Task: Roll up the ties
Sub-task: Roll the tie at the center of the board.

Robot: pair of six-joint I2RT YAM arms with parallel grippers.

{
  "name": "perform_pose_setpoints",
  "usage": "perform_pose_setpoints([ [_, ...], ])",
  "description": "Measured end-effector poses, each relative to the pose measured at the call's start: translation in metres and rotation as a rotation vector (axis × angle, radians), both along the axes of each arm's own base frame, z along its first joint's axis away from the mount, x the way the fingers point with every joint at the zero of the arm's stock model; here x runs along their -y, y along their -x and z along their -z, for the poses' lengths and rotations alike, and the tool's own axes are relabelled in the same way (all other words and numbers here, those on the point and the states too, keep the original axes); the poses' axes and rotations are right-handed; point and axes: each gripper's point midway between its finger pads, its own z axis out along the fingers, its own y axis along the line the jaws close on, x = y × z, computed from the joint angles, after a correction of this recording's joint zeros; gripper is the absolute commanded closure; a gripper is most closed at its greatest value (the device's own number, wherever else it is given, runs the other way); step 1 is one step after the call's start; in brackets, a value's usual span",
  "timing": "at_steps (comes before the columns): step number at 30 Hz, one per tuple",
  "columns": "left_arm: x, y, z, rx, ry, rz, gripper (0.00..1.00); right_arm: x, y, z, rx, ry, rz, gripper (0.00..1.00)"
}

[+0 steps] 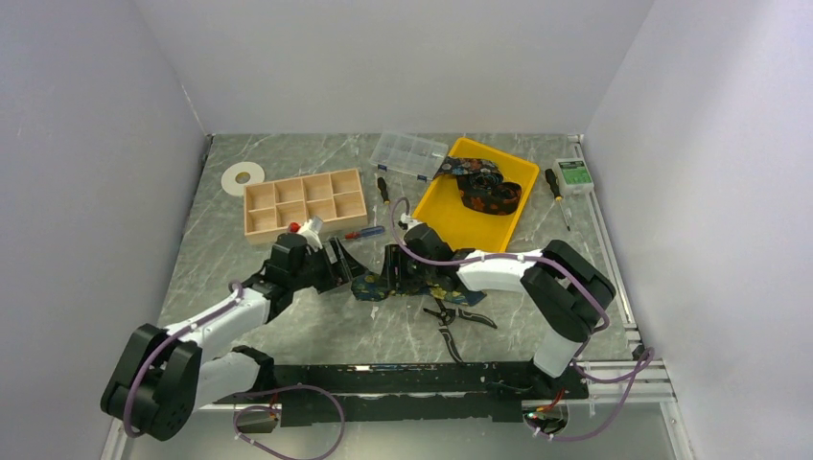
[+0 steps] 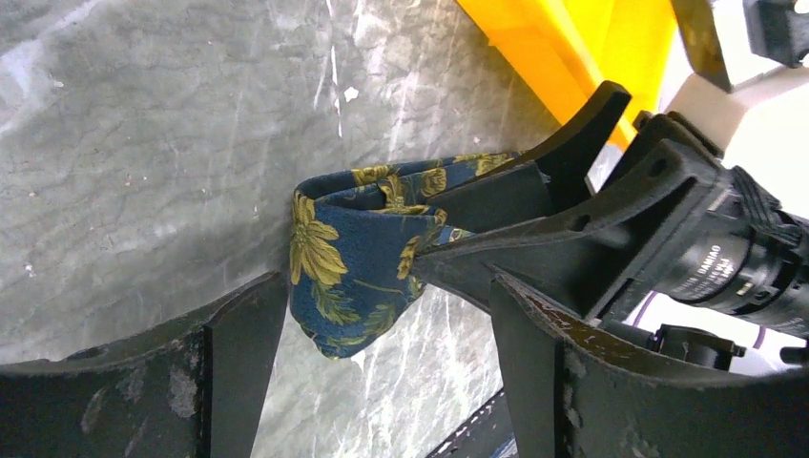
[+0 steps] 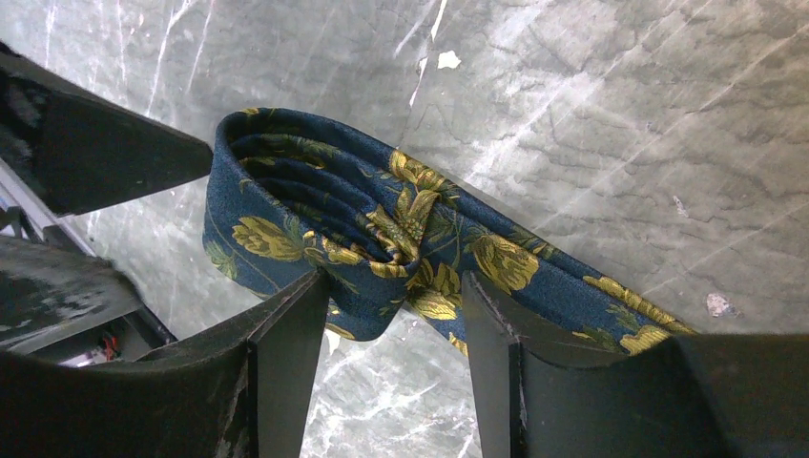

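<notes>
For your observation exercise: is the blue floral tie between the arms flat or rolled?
Partly rolled: the blue floral tie shows several layers curled at one end, a flat tail running off.

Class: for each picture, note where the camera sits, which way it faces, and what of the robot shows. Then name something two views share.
Top external: above and behind the arm bases, facing down over the marble table; both arms, left gripper and right gripper at the tie.
Left wrist: on the left arm, facing along its own fingers to the right gripper and yellow tray.
Right wrist: on the right arm, facing down past its own fingers onto the tie.
Shared: all three show the tie.
</notes>
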Motion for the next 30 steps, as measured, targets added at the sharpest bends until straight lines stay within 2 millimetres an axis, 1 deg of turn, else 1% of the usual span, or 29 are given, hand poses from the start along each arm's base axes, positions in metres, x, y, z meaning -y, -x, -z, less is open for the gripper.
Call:
perform_pose_setpoints([
  [3, 0.005, 0.0, 0.01, -0.018, -0.009, 0.015, 0.19, 0.001, -0.001, 0.0, -0.005, -0.011, 0.001, 0.44],
  [8, 0.014, 0.009, 0.04, -0.105, -0.039, 0.065, 0.2, 0.002, -0.001, 0.0, -0.011, -0.03, -0.001, 0.44],
  [11, 0.022, 0.006, 0.038, -0.09, -0.025, 0.09, 0.22, 0.003, -0.001, 0.0, -0.01, -0.039, 0.003, 0.45],
  [14, 0.024, 0.007, 0.038, -0.087, -0.023, 0.1, 0.26, 0.007, -0.002, 0.001, -0.009, -0.041, 0.01, 0.45],
  [17, 0.025, 0.008, 0.037, -0.083, -0.022, 0.108, 0.35, 0.01, -0.003, 0.001, -0.011, -0.047, 0.018, 0.46],
  [23, 0.028, 0.01, 0.041, -0.088, -0.022, 0.129, 0.58, 0.011, -0.004, 0.001, -0.016, -0.058, 0.02, 0.45],
  [30, 0.033, 0.011, 0.041, -0.08, -0.025, 0.136, 0.78, 0.014, -0.004, 0.0, -0.017, -0.048, 0.018, 0.42],
])
